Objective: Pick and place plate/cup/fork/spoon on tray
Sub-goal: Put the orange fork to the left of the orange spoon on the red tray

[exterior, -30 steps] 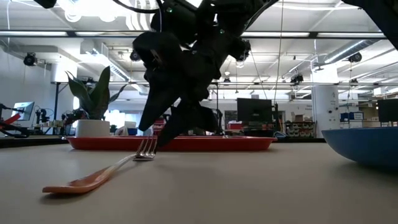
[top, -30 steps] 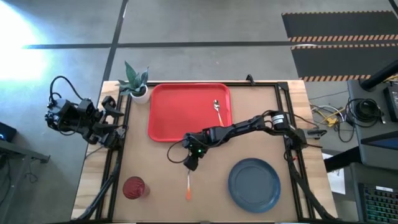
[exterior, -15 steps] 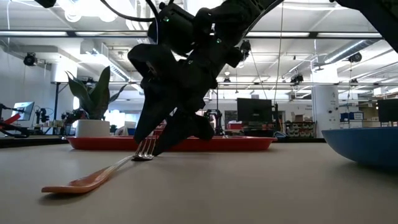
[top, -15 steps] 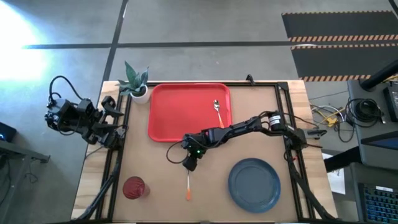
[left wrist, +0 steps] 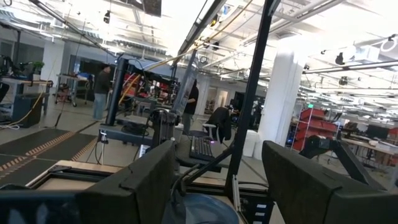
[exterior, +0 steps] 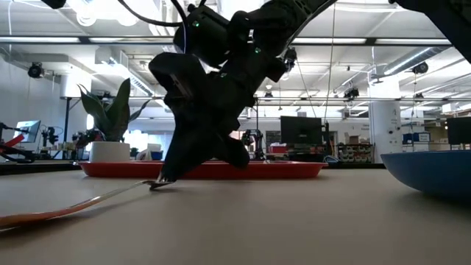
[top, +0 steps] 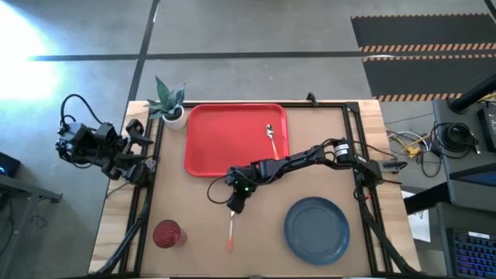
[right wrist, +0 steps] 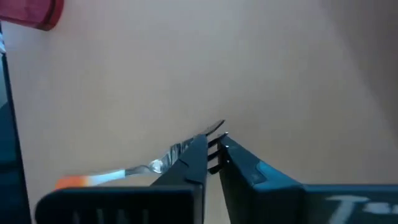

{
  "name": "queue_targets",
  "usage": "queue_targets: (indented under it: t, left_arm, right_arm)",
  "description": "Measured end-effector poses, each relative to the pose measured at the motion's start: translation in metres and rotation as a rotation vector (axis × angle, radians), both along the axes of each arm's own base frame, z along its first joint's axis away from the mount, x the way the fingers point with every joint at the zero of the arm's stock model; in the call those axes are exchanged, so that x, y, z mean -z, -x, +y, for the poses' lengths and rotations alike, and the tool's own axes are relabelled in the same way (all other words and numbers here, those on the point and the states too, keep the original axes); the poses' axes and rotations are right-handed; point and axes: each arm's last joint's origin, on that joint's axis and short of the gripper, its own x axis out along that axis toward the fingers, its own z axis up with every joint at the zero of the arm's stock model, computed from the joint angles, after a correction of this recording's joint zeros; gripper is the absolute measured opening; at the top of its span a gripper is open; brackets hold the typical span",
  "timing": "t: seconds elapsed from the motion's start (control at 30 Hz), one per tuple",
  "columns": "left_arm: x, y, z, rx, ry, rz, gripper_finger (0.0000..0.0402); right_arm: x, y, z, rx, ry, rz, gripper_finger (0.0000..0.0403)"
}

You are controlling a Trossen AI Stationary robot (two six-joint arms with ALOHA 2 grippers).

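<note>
The fork point(top: 231, 232) lies on the table near the front, tines toward the tray, orange handle point(right wrist: 74, 182) toward the near edge. My right gripper point(top: 235, 206) stands over its tine end, shut on it. The red tray point(top: 225, 143) sits at the far middle with the spoon point(top: 271, 139) lying on its right part. The slate-blue plate point(top: 316, 230) rests at the near right and the red cup point(top: 167, 233) stands at the near left. My left gripper point(left wrist: 221, 165) waits open over the table's left edge. My right gripper pinches the fork's silver tine end point(right wrist: 214, 132) between its two fingertips point(exterior: 163, 179). The fingers come slanting down from the table's far right. The tine end sits at the table top, and the handle point(exterior: 44, 215) trails along the table toward the near edge.
A white pot with a green plant point(top: 170, 107) stands at the tray's far left corner. Bare table lies between the cup and the plate around the fork. A dark frame runs along the table's left, right and far edges.
My right gripper has sunk a little onto the fork's tine end and shut on it. The fork has turned slightly on the table, its handle end swinging a bit toward the left and near edge.
</note>
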Motion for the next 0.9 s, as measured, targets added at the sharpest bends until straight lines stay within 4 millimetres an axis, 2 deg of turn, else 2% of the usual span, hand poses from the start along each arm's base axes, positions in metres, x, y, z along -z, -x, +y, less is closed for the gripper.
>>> queue_targets:
  t: [0.23,0.37,0.53,0.7,0.9]
  left_arm:
    - [0.000,0.000,0.000,0.003,0.000,0.000,0.0225]
    - [0.000,0.000,0.000,0.005,0.000,0.000,0.0225]
    - [0.000,0.000,0.000,0.009,-0.001,0.001,0.0225]
    - [0.000,0.000,0.000,0.011,-0.001,0.000,0.0225]
    - [0.001,-0.001,-0.001,0.014,-0.003,0.004,0.0225]
  right_arm:
    - [-0.002,0.000,0.000,-0.001,-0.003,-0.008,0.0010]
    - [-0.015,0.002,0.000,0.009,0.000,-0.024,0.0009]
    - [-0.062,0.014,-0.004,0.027,0.089,-0.093,0.0006]
    - [-0.118,0.042,-0.018,0.073,0.201,-0.099,0.0006]
    - [-0.185,0.080,-0.040,0.136,0.302,-0.200,0.0007]
